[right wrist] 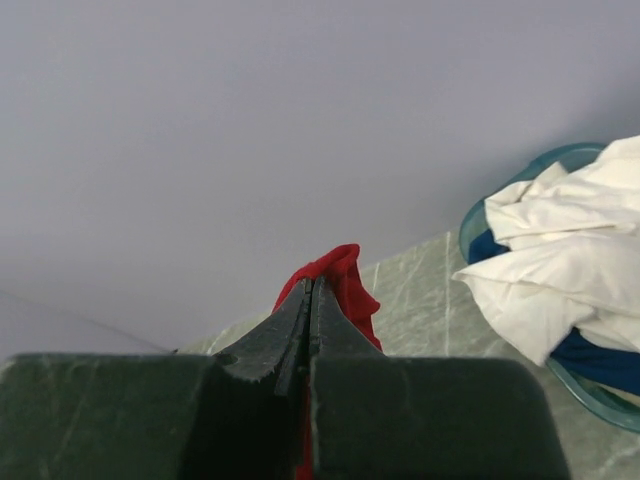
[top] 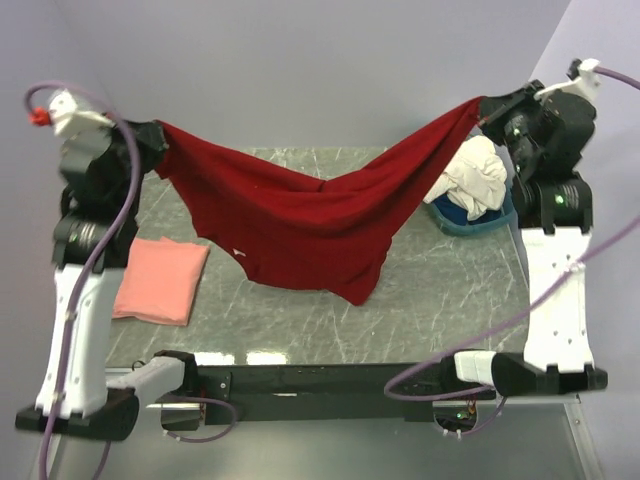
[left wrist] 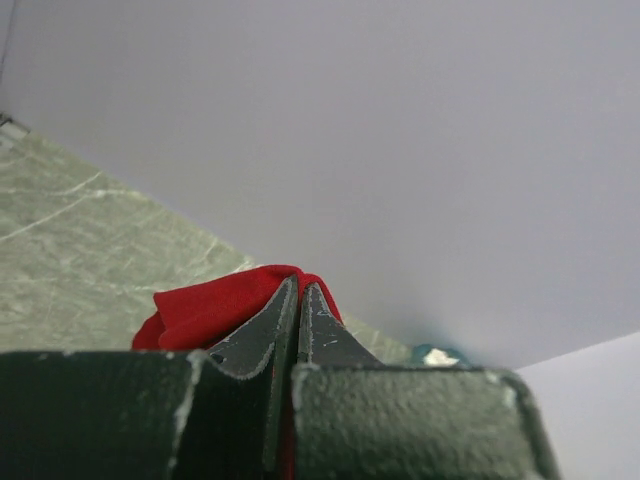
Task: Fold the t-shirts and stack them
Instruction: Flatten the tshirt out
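A deep red t-shirt (top: 300,215) hangs stretched in the air across the table between both arms, sagging in the middle. My left gripper (top: 158,135) is shut on its left corner; in the left wrist view red cloth (left wrist: 215,305) bunches around the closed left gripper (left wrist: 298,285). My right gripper (top: 482,110) is shut on the shirt's right corner, with red cloth (right wrist: 345,280) at the closed right gripper (right wrist: 313,283). A folded salmon-pink t-shirt (top: 160,280) lies on the table at the left. Crumpled cream-white t-shirts (top: 475,175) sit in the basin (right wrist: 490,225) at the right.
The round blue basin (top: 470,222) stands at the right side of the marbled green table (top: 440,300), just below the right gripper. A pale wall rises behind the table. Purple cables loop along both arms.
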### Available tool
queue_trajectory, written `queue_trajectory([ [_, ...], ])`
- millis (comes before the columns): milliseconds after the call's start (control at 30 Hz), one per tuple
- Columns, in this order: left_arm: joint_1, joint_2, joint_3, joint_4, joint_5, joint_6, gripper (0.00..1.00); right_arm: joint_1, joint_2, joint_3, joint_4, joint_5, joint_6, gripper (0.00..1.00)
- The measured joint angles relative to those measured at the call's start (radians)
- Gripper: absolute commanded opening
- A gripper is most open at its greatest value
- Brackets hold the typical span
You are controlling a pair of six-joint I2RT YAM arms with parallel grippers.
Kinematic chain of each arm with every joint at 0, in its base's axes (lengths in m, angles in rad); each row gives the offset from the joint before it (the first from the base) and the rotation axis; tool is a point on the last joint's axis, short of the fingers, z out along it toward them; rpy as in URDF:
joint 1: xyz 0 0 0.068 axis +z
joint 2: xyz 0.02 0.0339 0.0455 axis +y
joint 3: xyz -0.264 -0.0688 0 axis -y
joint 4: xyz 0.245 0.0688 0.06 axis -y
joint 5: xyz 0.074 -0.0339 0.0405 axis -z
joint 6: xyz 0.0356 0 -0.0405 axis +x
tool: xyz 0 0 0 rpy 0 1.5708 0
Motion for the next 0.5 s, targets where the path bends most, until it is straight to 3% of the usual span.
queue_trajectory([
  [267, 0.079, 0.218, 0.179, -0.045, 0.017, 0.010, 0.01, -0.024, 0.246, 0.146, 0.057, -0.145, 0.056, 0.00],
  [367, 0.114, 0.204, 0.253, -0.052, 0.016, 0.021, 0.03, -0.024, 0.285, 0.181, 0.060, -0.185, 0.072, 0.00],
  [500, 0.121, 0.091, 0.238, -0.022, 0.021, 0.024, 0.03, -0.038, 0.280, 0.183, 0.061, -0.238, 0.087, 0.00],
])
